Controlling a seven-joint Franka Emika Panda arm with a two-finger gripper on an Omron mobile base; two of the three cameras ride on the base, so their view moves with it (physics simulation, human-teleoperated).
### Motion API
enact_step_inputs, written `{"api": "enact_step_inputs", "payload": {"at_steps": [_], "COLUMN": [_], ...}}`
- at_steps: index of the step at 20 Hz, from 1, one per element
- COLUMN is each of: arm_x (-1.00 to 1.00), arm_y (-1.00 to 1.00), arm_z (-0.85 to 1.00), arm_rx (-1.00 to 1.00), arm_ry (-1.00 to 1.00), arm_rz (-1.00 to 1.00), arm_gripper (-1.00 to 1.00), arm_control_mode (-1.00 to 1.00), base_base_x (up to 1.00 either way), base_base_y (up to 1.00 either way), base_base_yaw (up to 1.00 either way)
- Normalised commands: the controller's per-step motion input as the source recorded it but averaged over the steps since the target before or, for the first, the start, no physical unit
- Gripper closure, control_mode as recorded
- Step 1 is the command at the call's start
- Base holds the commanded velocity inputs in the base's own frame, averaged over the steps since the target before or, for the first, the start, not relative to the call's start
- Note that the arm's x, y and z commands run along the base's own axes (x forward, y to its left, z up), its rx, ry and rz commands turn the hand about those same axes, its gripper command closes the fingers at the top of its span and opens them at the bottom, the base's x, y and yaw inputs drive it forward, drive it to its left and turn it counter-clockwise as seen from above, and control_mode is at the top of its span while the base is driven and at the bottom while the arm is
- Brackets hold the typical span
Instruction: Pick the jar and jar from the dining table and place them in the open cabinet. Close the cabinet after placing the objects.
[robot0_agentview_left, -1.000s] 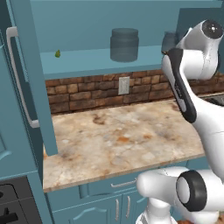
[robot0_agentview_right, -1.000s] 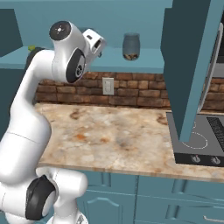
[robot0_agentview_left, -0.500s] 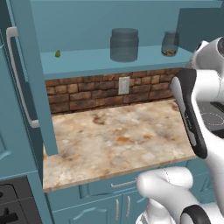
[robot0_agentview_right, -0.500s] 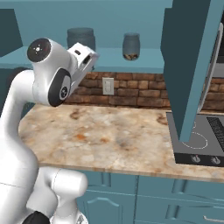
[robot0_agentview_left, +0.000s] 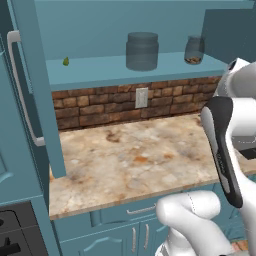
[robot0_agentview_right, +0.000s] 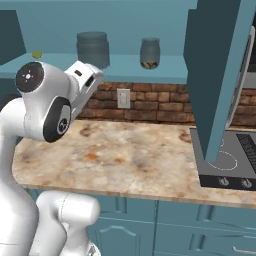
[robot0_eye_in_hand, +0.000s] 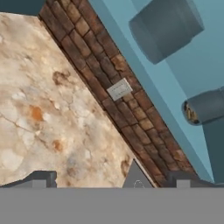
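A: What's changing since a second ago?

B: The arm (robot0_agentview_right: 45, 107) is swinging down and back from the shelf (robot0_agentview_left: 150, 70); both jars are staying put.

A: And the claw?

B: Its fingers (robot0_eye_in_hand: 39, 180) are standing wide apart, gripping nothing, well clear of the big jar (robot0_agentview_left: 142, 51) and the small jar (robot0_agentview_left: 194, 50), which are sitting up on the cabinet (robot0_agentview_right: 215, 75) shelf.

A: Any writing?

B: None I can read.

A: Anything around?

B: A brick wall (robot0_agentview_left: 100, 105) with an outlet (robot0_agentview_left: 142, 98), a bare stone counter (robot0_agentview_left: 135, 160), a cooktop (robot0_agentview_right: 225, 165); both doors are hanging open
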Motion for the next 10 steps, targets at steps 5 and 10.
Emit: {"api": "enact_step_inputs", "payload": {"at_steps": [5,10], "arm_x": [-0.58,-0.49], "arm_y": [0.25,0.45], "arm_z": [-0.06,-0.02], "arm_rx": [-0.04,-0.08], "arm_ry": [-0.06,-0.07], "arm_rz": [0.07,0.06], "arm_gripper": [-1.00,-1.00], "arm_control_mode": [-1.00,-1.00], "base_base_x": [0.00,0.00], "base_base_y": [0.00,0.00], "base_base_yaw": [0.00,0.00]}}
